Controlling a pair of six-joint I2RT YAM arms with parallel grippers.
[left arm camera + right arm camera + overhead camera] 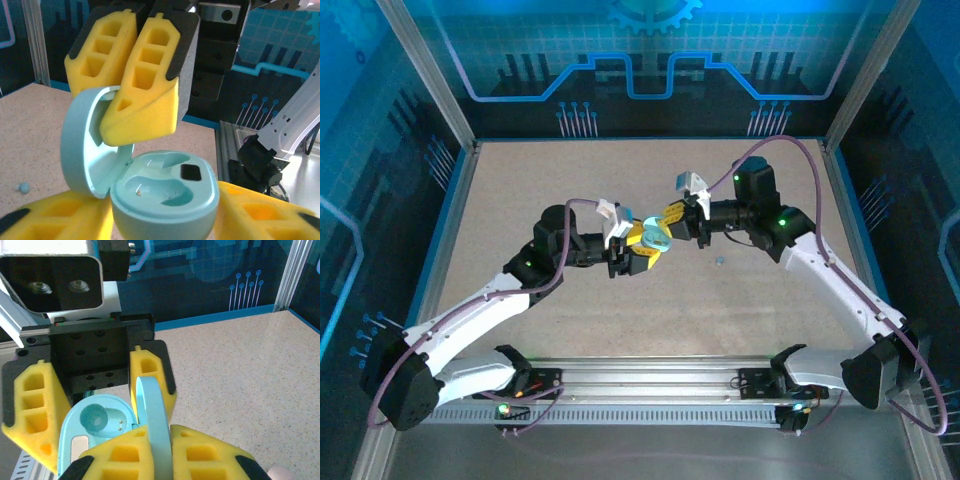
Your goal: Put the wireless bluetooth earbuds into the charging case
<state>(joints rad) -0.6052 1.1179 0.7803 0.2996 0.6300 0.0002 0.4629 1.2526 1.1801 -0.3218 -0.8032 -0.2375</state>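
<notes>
A pale blue charging case [165, 200] is held off the table at the middle, between the yellow foam fingers [50, 220] of my left gripper [638, 255], which is shut on its body. The lid [82, 145] stands open. My right gripper [162, 440] is shut on the lid's edge [152, 410], coming at it from the opposite side. Both wells of the case [95, 422] hold nothing. One tiny pale blue earbud [23, 187] lies on the table; it is a speck [719, 262] below the right arm.
A pinkish rounded thing [280, 474] peeks in at the bottom right corner of the right wrist view. The speckled tabletop [520, 190] is fenced by a metal frame, with a rail [650, 375] along the near edge.
</notes>
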